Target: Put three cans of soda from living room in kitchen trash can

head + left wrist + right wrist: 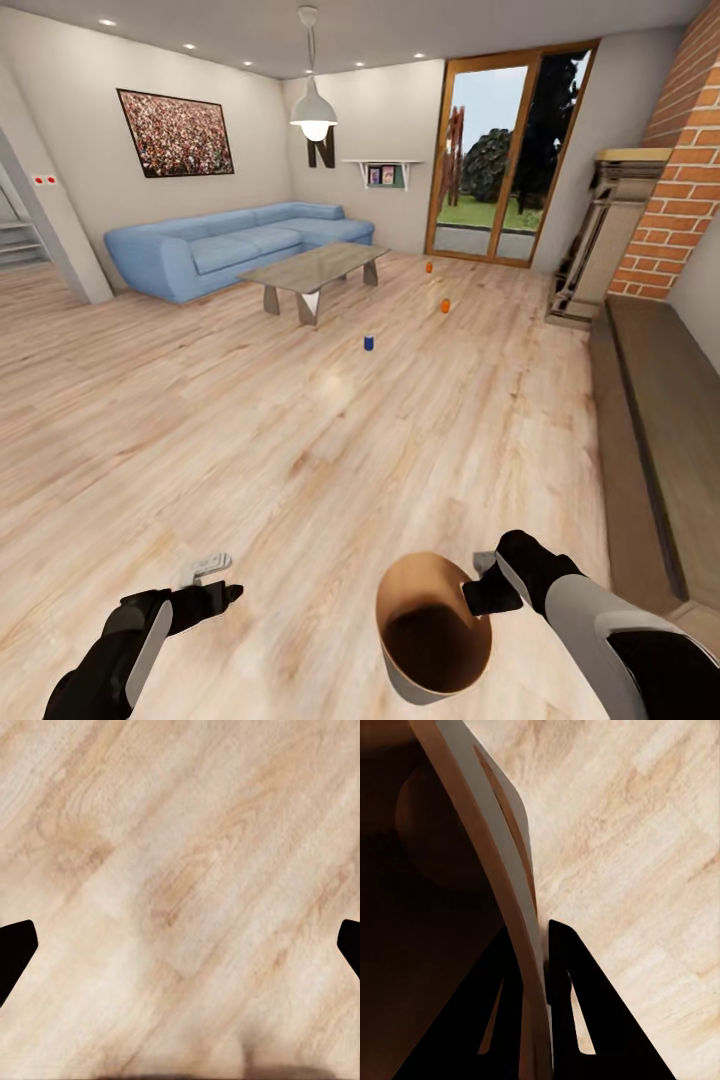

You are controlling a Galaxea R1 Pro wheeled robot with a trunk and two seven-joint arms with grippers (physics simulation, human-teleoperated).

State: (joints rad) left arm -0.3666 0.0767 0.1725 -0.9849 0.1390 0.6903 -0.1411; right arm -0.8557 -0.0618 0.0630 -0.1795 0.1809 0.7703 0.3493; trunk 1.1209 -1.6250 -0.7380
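Note:
Three soda cans stand on the wood plank floor far ahead in the head view: a dark blue can (369, 343), an orange can (445, 306) and a further orange can (429, 267). Low in the same view my right gripper (484, 592) is shut on the rim of the trash can (433, 625), pale grey outside and copper-brown inside. The right wrist view shows its rim (514, 870) pinched between the two dark fingers (574, 997). My left gripper (222, 588) is open above bare floor, with its fingertips (15, 949) at the left wrist view's edges.
A grey-topped coffee table (315, 266) and a light blue sofa (235, 245) stand beyond the cans at the left. Wood-framed glass doors (500, 160) are at the back. A brick fireplace wall (680, 170) and a dark low ledge (660, 420) run along the right.

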